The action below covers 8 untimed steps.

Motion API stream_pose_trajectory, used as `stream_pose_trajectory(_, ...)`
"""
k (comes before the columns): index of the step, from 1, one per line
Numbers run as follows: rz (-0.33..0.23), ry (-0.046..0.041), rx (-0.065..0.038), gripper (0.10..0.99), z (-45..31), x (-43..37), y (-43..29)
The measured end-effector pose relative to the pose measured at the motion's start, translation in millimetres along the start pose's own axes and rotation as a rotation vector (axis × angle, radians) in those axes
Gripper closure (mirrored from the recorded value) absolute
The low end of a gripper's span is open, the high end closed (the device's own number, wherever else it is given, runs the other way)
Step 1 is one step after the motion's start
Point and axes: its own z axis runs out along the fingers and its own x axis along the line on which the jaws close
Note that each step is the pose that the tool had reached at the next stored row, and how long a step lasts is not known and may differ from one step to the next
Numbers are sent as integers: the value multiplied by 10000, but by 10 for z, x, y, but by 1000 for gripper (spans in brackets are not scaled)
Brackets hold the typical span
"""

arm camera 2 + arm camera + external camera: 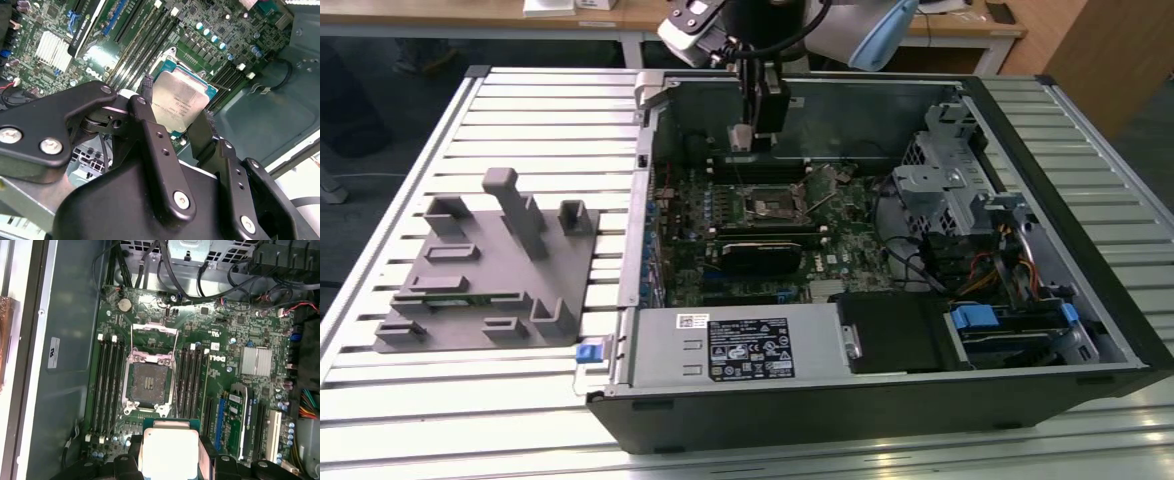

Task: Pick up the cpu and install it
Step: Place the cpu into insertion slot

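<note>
Second wrist view: the gripper [176, 106] is closed on the cpu [181, 100], its black fingers [150, 125] pinching opposite edges, in the air above the motherboard [235, 20]. First wrist view: the cpu hangs just beside the bare socket [149, 385], whose frame [152, 329] is swung open. Exterior view: the gripper hangs inside the open computer case [854, 410], over the motherboard

Printed label [738, 348] on power supply [817, 345]; wording illegible.
</note>
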Motion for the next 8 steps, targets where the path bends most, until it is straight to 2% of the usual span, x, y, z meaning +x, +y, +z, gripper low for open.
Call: stream_pose_trajectory(8, 47, -2, 1, 557, 81, 4, 11)
